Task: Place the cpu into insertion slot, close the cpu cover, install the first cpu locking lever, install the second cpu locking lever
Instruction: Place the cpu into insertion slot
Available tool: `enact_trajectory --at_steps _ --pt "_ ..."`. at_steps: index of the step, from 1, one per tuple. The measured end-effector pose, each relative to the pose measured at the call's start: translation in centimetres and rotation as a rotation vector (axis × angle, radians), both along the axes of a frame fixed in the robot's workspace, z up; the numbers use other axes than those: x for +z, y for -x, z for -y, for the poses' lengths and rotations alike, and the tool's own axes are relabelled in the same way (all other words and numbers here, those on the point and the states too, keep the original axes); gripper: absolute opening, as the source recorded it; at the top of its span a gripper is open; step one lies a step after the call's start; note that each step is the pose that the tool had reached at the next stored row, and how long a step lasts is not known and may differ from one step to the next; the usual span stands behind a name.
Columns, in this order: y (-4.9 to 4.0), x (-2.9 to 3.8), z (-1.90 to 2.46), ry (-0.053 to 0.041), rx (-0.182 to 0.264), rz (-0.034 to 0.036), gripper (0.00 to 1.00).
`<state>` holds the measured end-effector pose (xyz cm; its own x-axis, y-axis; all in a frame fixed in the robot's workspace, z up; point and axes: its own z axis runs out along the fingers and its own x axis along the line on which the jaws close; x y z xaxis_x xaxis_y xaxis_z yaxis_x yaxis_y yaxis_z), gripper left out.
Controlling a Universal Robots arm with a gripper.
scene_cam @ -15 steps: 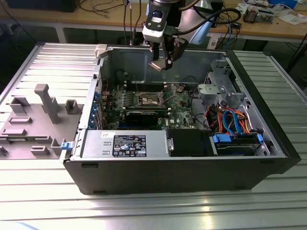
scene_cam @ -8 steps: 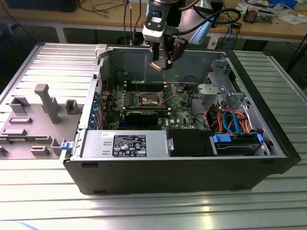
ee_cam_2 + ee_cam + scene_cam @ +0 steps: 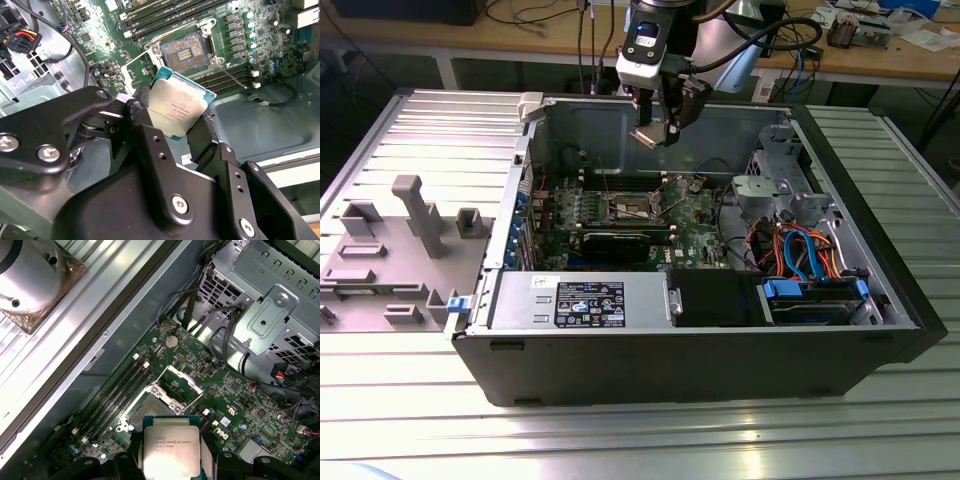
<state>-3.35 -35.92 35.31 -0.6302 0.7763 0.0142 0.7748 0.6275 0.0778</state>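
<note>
As the claw (image 3: pixel 174 120) grips it, the cpu (image 3: pixel 171 450) gleams silver.

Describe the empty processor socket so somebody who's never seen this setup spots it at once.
Look inside the open computer case at the green circuit board. Near the board's middle sits the socket, a square with a dark contact field inside a silver rim, unlike the long narrow black memory slots flanking it.

Overall light: bright, even light is falling from overhead in the exterior view.
Glare: the ribbed silver metal tabletop (image 3: pixel 640 440) is shining pale, and the silver-topped square cpu (image 3: pixel 170 452) is glinting in both wrist views.
Shadow: the open black computer case (image 3: pixel 670 370) is shading its green motherboard (image 3: pixel 695 225).
Brightest patch: the pale grey round arm base (image 3: pixel 30 270) is glowing near white.
</note>
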Motion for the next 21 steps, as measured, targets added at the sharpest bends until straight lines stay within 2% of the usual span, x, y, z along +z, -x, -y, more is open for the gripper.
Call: enact_trajectory --at_steps 21 --pt "0.00 0.00 0.00 0.0000 -0.016 0.0000 0.54"
